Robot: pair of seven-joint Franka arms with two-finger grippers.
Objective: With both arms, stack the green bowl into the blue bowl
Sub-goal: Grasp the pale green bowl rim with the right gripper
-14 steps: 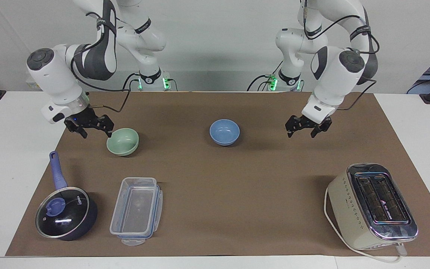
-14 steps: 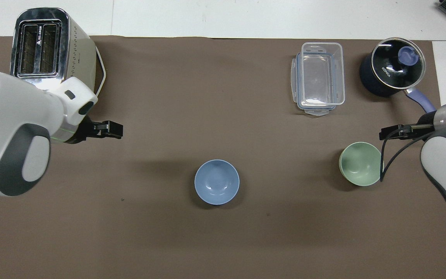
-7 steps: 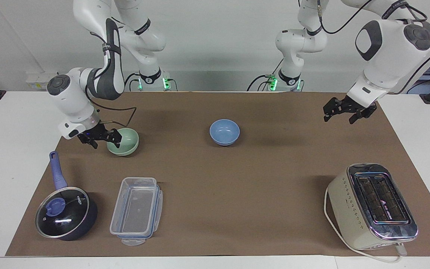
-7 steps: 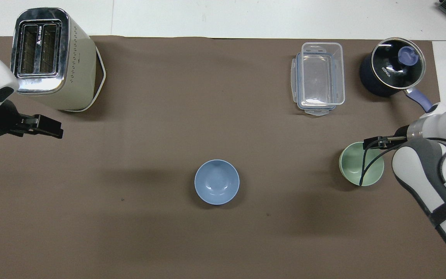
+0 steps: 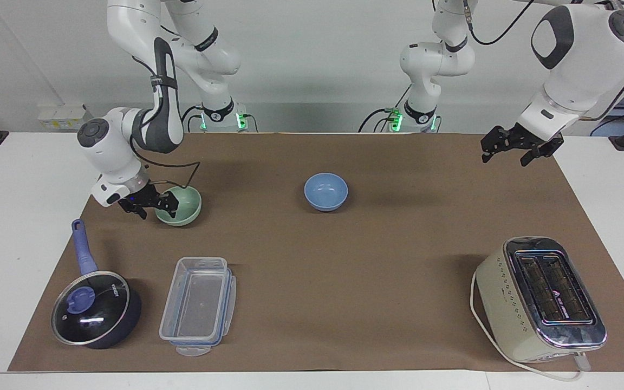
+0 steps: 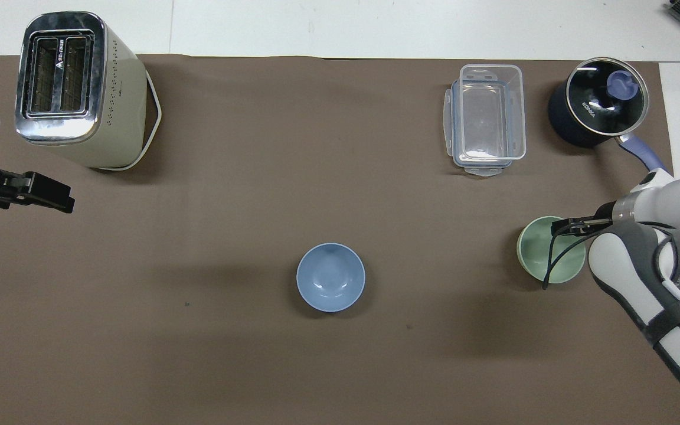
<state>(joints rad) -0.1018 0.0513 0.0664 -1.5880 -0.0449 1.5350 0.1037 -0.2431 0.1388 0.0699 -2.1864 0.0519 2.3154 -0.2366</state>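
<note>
I take the blue bowl (image 5: 326,191) as my landmark; it sits upright on the mat, mid-table, with nothing in it and nothing around it, ready to receive.

The green bowl (image 5: 180,206) stands beside it, well apart, toward the right arm's end of the table, and about as far from the robots. My right gripper (image 5: 152,201) is down at that bowl's rim on the side away from the blue bowl. It looks as if one finger is inside the rim and one outside, a pinch on the wall, which is the sensible way to lift a smooth bowl without tipping it. I cannot tell whether the jaws are clamped on the rim or short of it, and the bowl rests on the mat, not lifted.

My left gripper (image 5: 522,145) hangs in the air well apart from the blue bowl, over the mat's edge at the left arm's end, jaws apart and holding nothing. I judge it is parked there to keep the path to the blue bowl free; it waits.

Next I would confirm the pinch before lifting.
</note>
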